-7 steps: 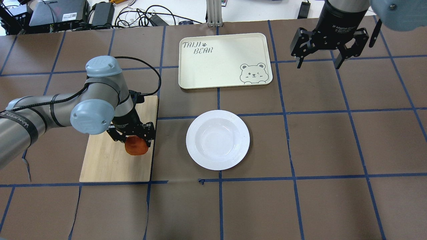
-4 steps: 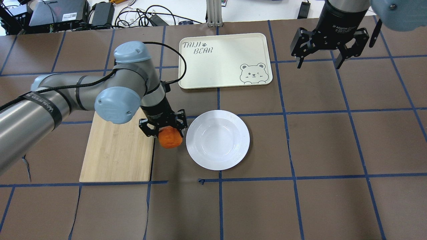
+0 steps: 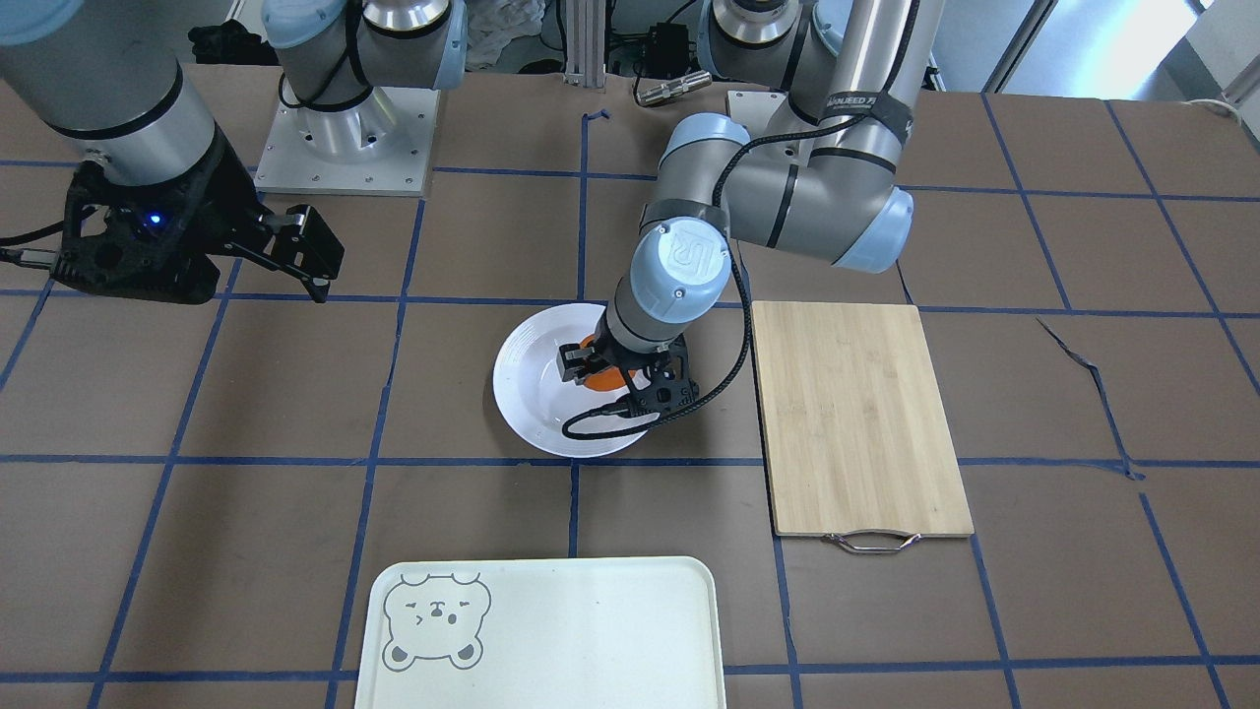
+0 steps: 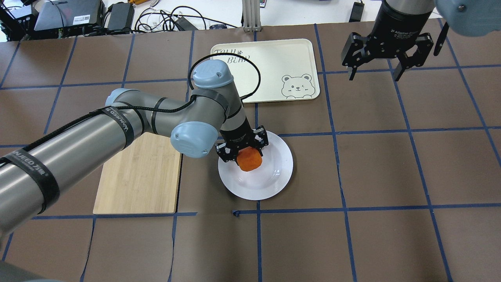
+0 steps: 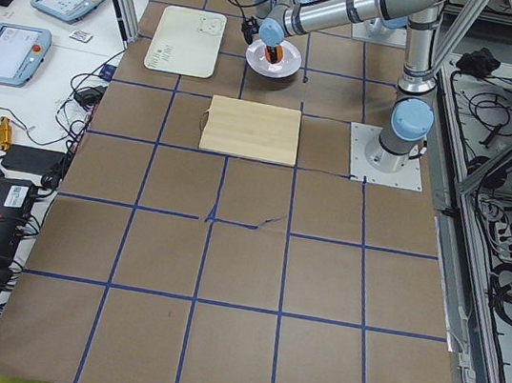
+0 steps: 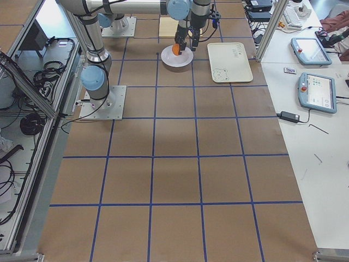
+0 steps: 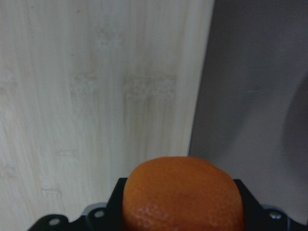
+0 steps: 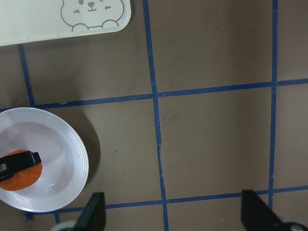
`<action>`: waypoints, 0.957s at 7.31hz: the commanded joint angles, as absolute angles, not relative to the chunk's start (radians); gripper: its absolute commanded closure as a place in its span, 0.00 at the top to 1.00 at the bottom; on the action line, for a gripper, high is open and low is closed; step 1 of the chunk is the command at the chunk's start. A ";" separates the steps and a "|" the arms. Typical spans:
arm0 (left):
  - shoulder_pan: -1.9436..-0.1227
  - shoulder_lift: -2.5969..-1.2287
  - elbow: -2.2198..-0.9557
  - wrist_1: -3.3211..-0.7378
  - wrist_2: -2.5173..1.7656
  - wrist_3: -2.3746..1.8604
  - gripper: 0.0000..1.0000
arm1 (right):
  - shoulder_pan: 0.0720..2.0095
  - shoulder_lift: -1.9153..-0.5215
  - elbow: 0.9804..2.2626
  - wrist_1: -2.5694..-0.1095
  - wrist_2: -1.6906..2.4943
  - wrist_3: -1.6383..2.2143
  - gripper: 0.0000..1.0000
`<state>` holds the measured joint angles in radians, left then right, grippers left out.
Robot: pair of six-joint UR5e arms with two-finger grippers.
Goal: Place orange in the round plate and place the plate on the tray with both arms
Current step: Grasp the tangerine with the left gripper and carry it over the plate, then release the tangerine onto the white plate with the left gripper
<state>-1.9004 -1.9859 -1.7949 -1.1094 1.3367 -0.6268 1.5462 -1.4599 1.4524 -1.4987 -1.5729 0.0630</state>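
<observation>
The orange (image 4: 250, 161) is pinched in my left gripper (image 4: 244, 151), which is shut on it over the sunken middle of the round plate (image 4: 276, 178). Whether the fruit touches the plate I cannot tell. From the front, the orange (image 3: 597, 373) peeks out beneath the wrist, above the plate (image 3: 532, 394). It fills the bottom of the left wrist view (image 7: 183, 195). The cream tray (image 4: 270, 64) lies just beyond the plate. My right gripper (image 4: 375, 73) hangs open and empty, high at the far right; its own camera shows the plate (image 8: 65, 144) and orange (image 8: 19, 177) at lower left.
A bamboo cutting board (image 4: 137, 180) with a metal handle (image 3: 871, 541) lies left of the plate, under my left forearm. Brown table covering with blue tape lines (image 4: 344, 207) spreads around. Cables and electronics (image 4: 117, 17) sit beyond the far edge.
My left arm has swung right, carrying the orange from above the cutting board to above the plate. The right arm has stayed put.
</observation>
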 commanded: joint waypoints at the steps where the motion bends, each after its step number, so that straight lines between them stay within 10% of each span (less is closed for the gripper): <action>1: -1.916 -1.979 -1.789 -1.098 1.341 -0.634 1.00 | 1.545 -1.460 1.453 -1.499 -1.559 0.067 1.00; 7: -1.885 -1.745 -1.458 -1.642 1.348 -0.519 1.00 | 1.496 -1.430 1.523 -1.499 -1.568 0.049 1.00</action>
<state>-1.8848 -1.8043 -1.5178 -1.5475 1.3472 -0.5274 1.5277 -1.4431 1.4798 -1.4888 -1.5762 0.0603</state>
